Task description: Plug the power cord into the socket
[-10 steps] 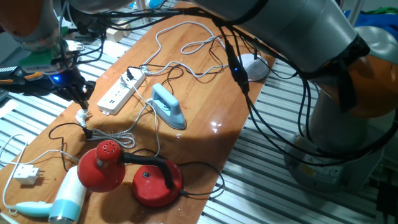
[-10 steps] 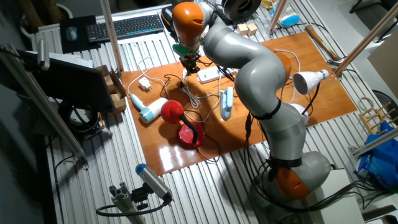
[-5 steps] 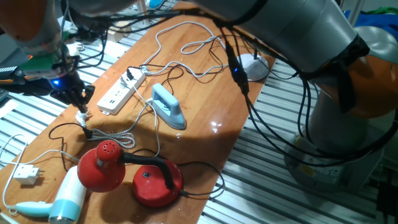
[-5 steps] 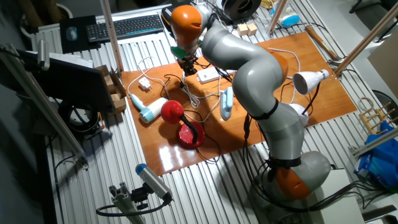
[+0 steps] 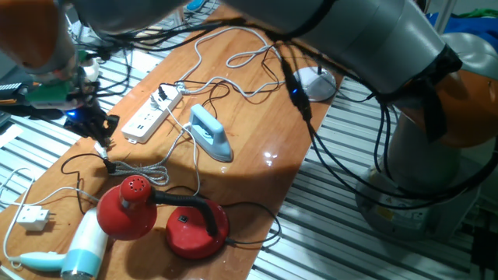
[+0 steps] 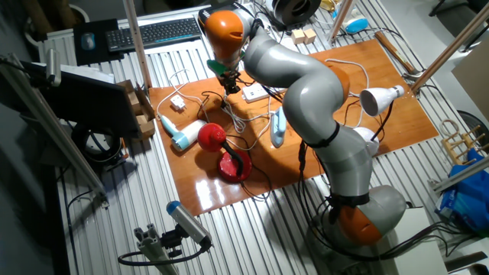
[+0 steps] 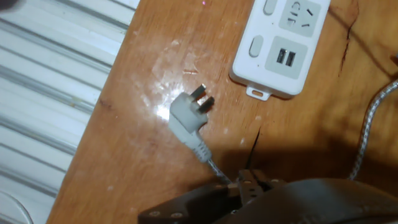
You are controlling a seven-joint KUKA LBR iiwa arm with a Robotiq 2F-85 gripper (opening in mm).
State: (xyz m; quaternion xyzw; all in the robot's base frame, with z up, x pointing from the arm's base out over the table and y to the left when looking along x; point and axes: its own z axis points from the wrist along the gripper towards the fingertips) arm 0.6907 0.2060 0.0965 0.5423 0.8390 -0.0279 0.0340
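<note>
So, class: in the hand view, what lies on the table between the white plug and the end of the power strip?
Nothing: the hand view shows only bare wooden table between the white plug and the power strip, its prongs pointing toward the strip.

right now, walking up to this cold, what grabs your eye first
The big grey arm arches over the whole wooden table, its tool down near the table's edge beside the white power strip. Next comes the red lamp near the front edge. In the hand view a white plug lies loose on the wood, prongs pointing toward the strip's end.
</note>
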